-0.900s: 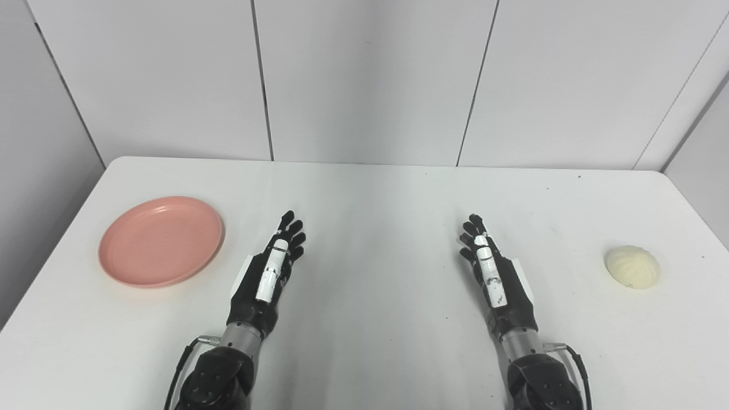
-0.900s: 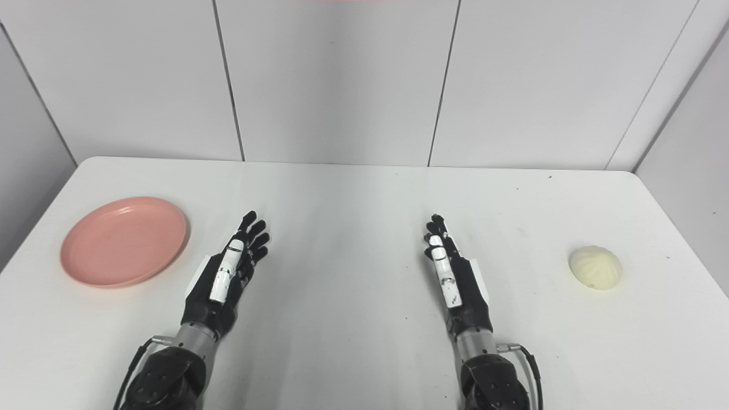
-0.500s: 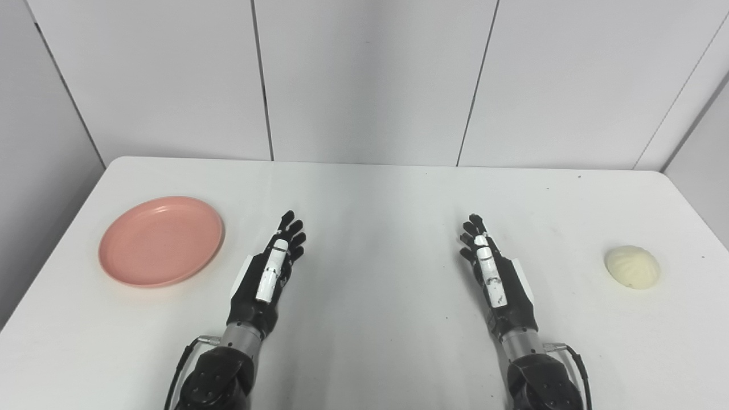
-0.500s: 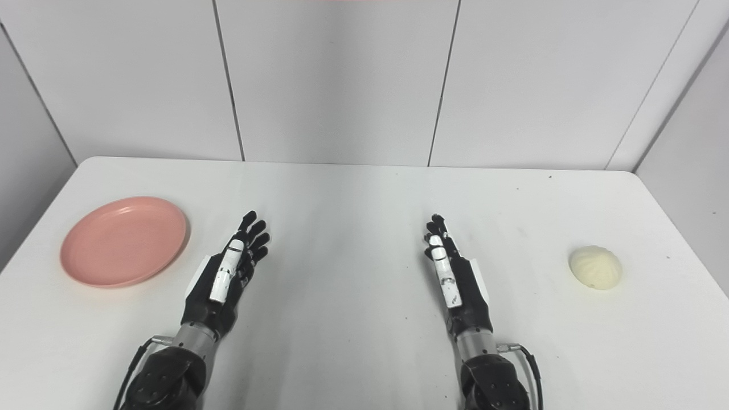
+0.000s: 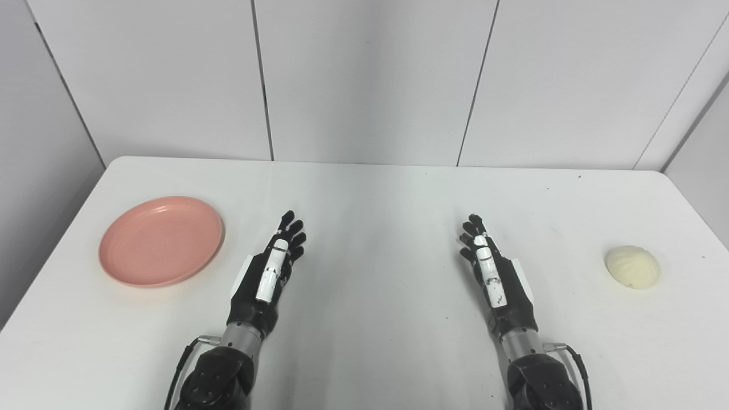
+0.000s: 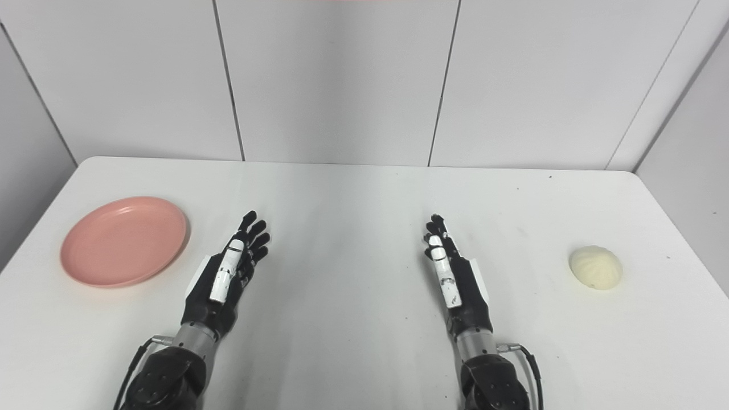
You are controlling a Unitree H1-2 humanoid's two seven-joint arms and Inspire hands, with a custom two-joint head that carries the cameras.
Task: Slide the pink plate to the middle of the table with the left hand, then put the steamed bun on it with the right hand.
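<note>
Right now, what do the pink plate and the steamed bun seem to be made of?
Pink plate: probably plastic or melamine, with a smooth, even, satin finish and a thin raised rim; glazed ceramic is possible.
Steamed bun: looks like soft cream-white dough, matte, with pleats radiating from the top; whether it is real food or a model cannot be told.

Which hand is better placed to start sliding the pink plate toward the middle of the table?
Left. The left hand lies open just right of the pink plate, while the right hand sits farther off, nearer the steamed bun.
</note>
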